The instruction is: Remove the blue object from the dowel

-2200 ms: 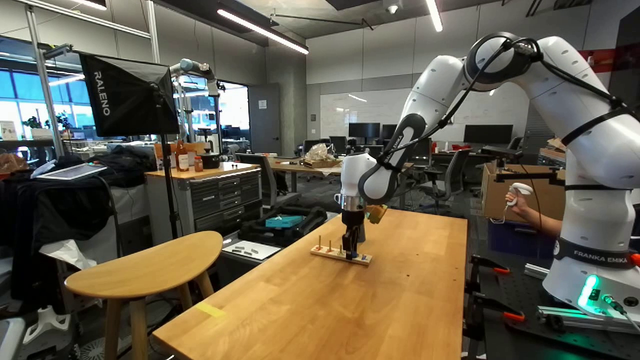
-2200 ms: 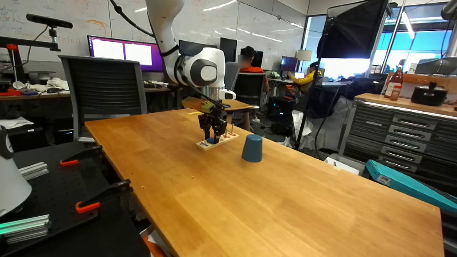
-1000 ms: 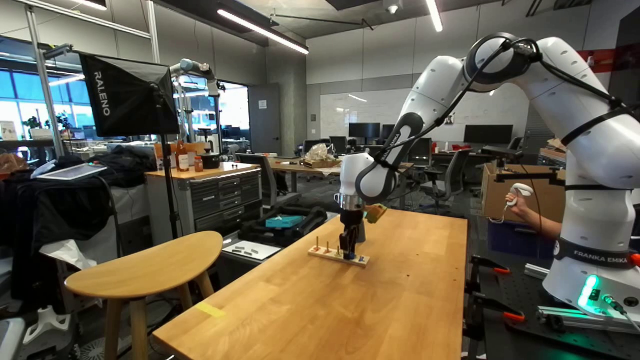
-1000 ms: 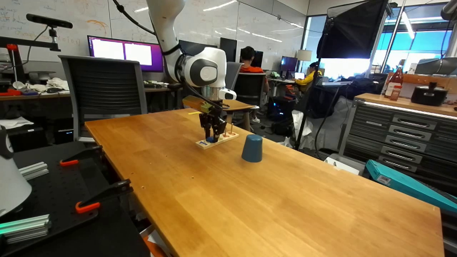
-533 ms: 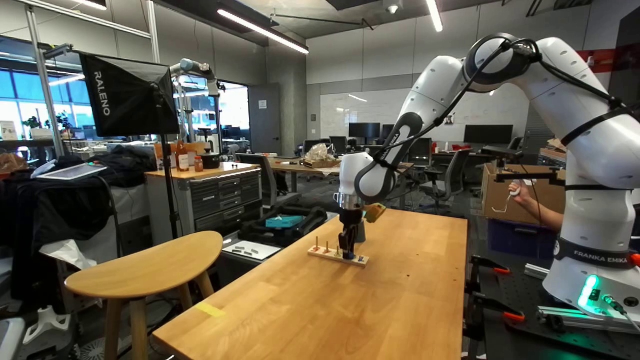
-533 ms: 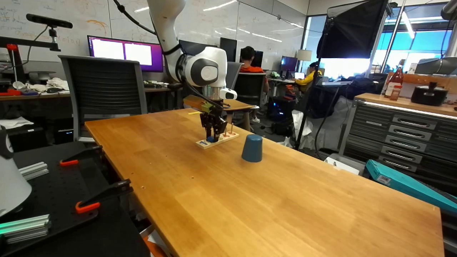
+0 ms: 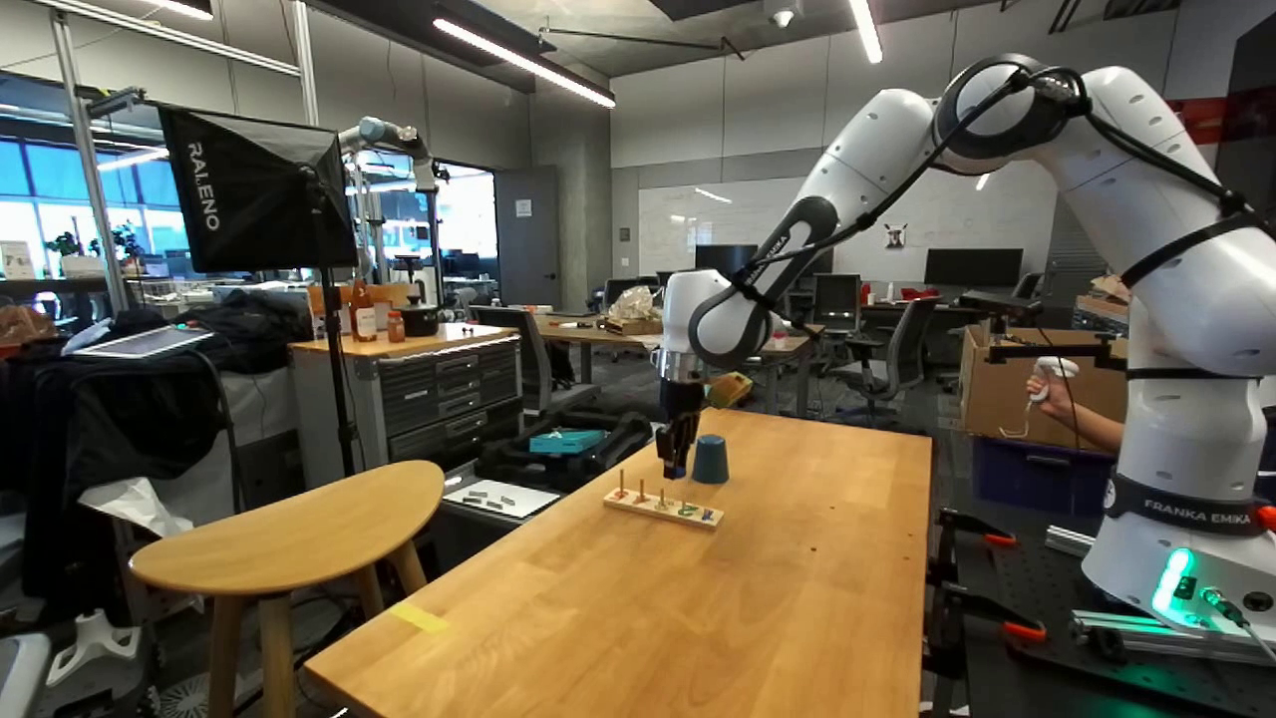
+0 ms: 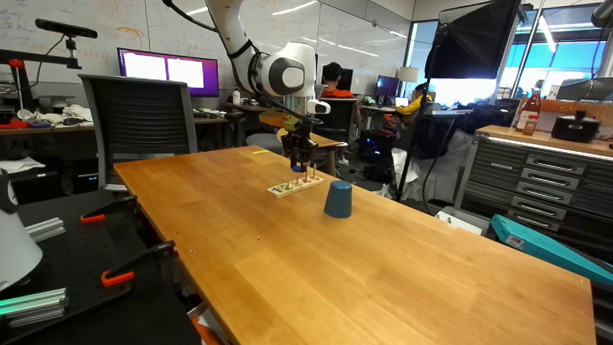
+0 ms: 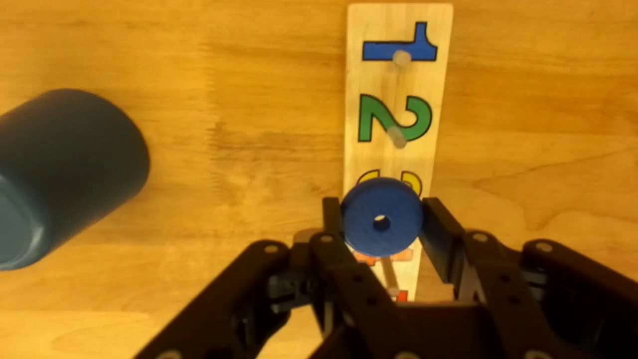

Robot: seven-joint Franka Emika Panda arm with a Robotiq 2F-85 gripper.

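The blue object is a thick blue disc [image 9: 366, 204] with a hole through its middle. It also shows in an exterior view [image 8: 297, 168], up off the pale wooden base [image 8: 280, 194]. My gripper [image 9: 383, 215] is shut on the disc, one finger on each side. In an exterior view the gripper [image 7: 675, 471] is above and behind the base [image 7: 653, 512]. The base carries a row of short upright dowels with painted numbers. The dowel at the green 2 [image 9: 397, 137] is bare. In the wrist view the disc covers most of the yellow number.
A dark blue cup [image 8: 338, 199] stands upside down on the wooden table [image 8: 287, 268] near the base. It also shows in the wrist view [image 9: 89, 154]. A wooden stool [image 7: 289, 538] stands beside the table. A person's hand [image 7: 1057, 399] holds a white controller near the robot's base.
The gripper closed on the blue disc and lifted it off the dowel at the green 2. It moved up and towards the higher-number end. The base shifted slightly.
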